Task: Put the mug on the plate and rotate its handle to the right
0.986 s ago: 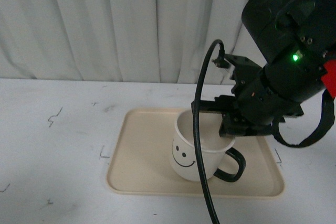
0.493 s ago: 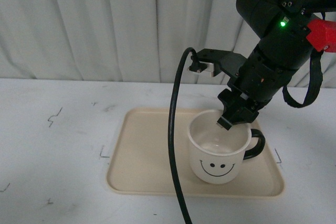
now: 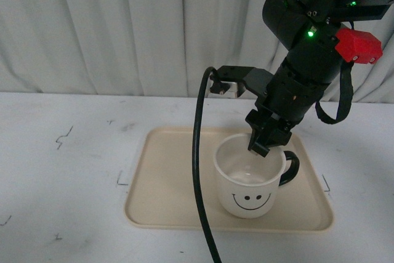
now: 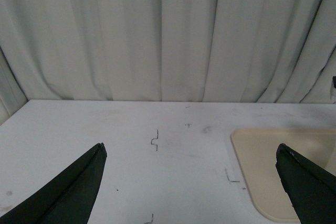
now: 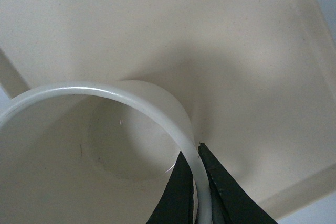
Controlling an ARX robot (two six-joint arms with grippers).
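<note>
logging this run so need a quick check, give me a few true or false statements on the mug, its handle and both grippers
1. The mug stands upright on the plate. True.
2. The handle points left. False: it points right.
3. The right gripper has its fingers shut on the mug's rim. True.
4. The left gripper holds the plate. False: it is open and holds nothing.

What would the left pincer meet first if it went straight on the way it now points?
The open left pincer points across the table; the way looks free up to the white curtain behind, likely first. The plate lies beside that line. Depth is unclear.
</note>
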